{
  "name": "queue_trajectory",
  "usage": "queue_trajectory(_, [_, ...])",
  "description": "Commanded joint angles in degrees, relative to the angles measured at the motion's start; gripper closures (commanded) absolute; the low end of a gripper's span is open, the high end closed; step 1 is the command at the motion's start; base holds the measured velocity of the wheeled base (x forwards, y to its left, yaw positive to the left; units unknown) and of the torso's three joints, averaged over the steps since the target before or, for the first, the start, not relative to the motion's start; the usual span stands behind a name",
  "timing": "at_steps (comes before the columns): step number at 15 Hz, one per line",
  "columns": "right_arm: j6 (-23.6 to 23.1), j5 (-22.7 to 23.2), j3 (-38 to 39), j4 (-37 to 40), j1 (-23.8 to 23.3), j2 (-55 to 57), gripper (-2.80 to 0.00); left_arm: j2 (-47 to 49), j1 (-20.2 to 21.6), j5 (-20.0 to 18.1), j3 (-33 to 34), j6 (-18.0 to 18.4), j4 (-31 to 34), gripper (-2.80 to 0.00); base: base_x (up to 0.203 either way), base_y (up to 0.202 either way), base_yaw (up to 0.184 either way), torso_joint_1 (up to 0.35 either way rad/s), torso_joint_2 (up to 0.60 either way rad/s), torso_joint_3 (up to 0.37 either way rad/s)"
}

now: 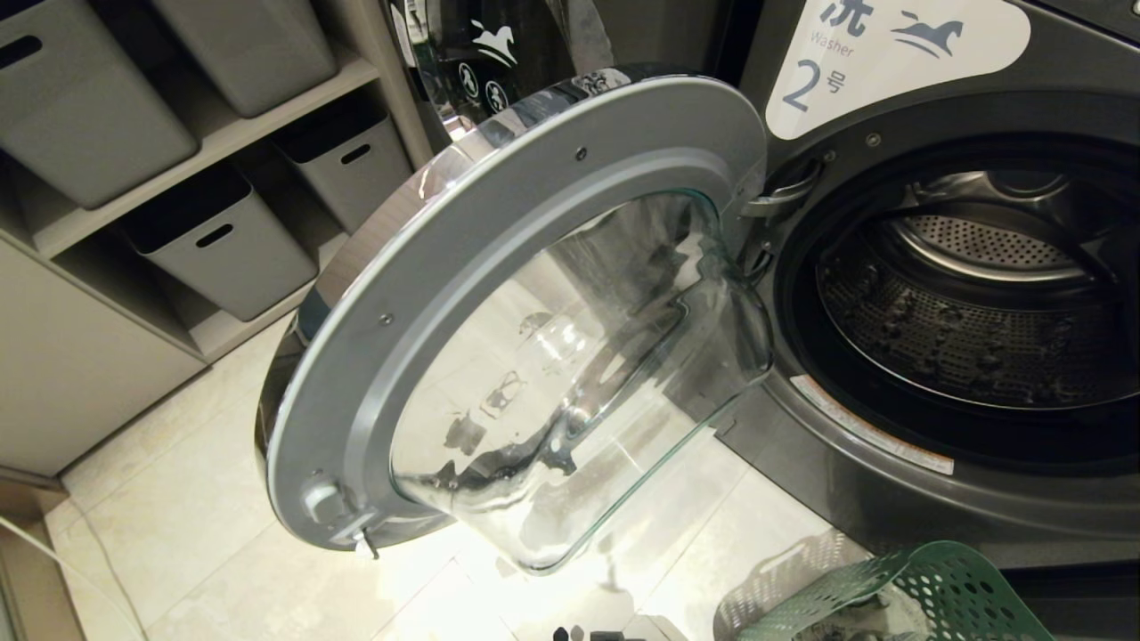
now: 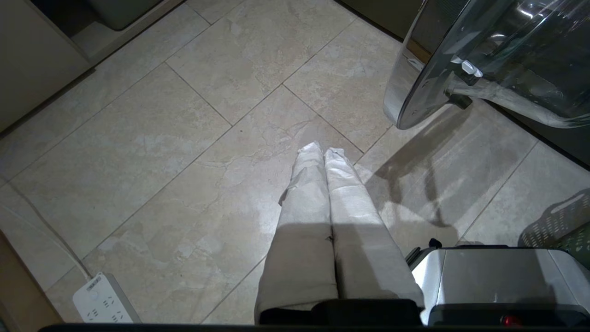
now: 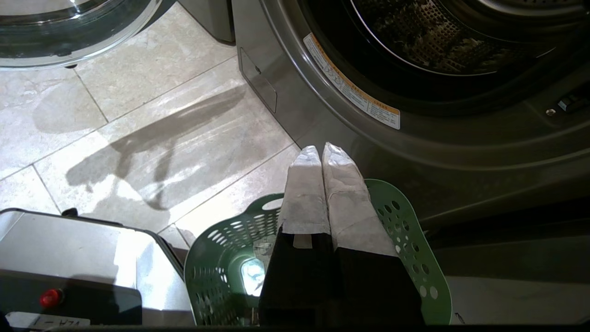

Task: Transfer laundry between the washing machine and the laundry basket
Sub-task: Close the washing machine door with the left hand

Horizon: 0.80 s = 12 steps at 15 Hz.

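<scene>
The washing machine (image 1: 891,499) stands at the right with its round glass door (image 1: 499,231) swung wide open toward the left. Its perforated drum (image 1: 971,329) looks bare. The green laundry basket (image 1: 944,579) sits on the floor just before the machine; a white sticker shows on its base, and I see no laundry in any view. My right gripper (image 3: 321,150) is shut on nothing and hangs over the basket (image 3: 405,230), near the machine's lower front (image 3: 322,120). My left gripper (image 2: 322,150) is shut and empty above bare floor tiles, beside the open door (image 2: 484,60).
Grey storage bins (image 1: 223,240) fill shelves at the left. A second machine (image 1: 494,44) stands behind the open door. A white power strip (image 2: 103,299) and its cable lie on the floor. My silver base (image 3: 69,249) sits beside the basket.
</scene>
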Motion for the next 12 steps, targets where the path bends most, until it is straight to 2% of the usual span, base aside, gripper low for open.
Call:
queue_trajectory(1, [-0.1, 0.0, 0.1, 0.0, 0.0, 0.1, 0.0, 0.1, 0.0, -0.1, 0.1, 0.2, 0.0, 0.0, 0.0, 0.0, 0.0, 0.0, 0.0, 0.0])
queue_trajectory(12, [0.3, 0.0, 0.0, 0.1, 0.0, 0.1, 0.0, 0.1, 0.0, 0.0, 0.1, 0.0, -0.1, 0.0, 0.0, 0.0, 0.0, 0.0, 0.0, 0.0])
